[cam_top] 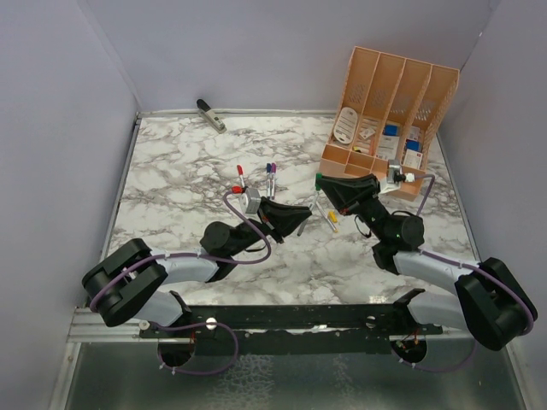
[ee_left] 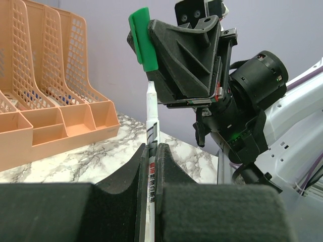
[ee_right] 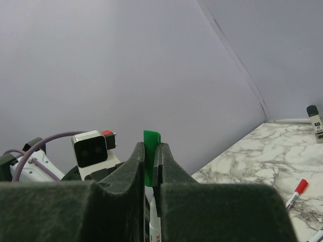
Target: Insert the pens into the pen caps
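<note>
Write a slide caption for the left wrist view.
Left fingers hold a white pen upright just under the green cap in the right fingers.

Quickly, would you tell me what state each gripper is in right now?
Left gripper: closed, holding a white pen.
Right gripper: closed, holding the green cap.

Illegible red and black print [ee_left: 152, 174] on the pen [ee_left: 150, 113] barrel
</note>
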Controlling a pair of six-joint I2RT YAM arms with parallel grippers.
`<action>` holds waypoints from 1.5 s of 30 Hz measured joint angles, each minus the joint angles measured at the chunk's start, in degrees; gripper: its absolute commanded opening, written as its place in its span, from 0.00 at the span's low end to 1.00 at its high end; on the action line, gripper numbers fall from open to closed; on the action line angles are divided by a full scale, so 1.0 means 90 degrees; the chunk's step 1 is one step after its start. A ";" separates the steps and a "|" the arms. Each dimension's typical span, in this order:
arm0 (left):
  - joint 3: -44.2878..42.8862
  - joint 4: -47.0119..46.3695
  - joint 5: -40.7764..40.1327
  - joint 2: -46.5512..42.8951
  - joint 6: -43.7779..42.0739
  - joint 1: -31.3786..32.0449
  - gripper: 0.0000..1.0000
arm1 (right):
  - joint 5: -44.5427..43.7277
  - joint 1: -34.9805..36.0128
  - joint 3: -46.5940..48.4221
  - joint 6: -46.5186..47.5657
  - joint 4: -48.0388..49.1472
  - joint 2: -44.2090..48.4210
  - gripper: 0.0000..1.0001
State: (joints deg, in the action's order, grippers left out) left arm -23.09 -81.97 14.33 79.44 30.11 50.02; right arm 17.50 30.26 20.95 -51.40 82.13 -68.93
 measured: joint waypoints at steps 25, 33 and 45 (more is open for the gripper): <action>0.0002 -0.0124 -0.0005 0.0000 0.0024 0.0000 0.00 | -0.0002 0.0000 -0.0058 0.0000 0.0000 0.0000 0.01; 0.0007 -0.0129 -0.0007 0.0000 0.0029 0.0000 0.00 | -0.0002 0.0000 -0.0087 0.0000 0.0000 0.0000 0.01; 0.0007 -0.0274 -0.0146 0.0104 0.0109 0.0012 0.00 | -0.0002 0.0002 -0.0112 0.0002 0.0002 0.0000 0.01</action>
State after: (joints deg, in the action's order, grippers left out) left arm -23.03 -84.44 13.02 80.38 31.09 50.13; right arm 17.47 30.28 19.94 -51.37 82.15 -68.93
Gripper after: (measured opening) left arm 0.060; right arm 0.048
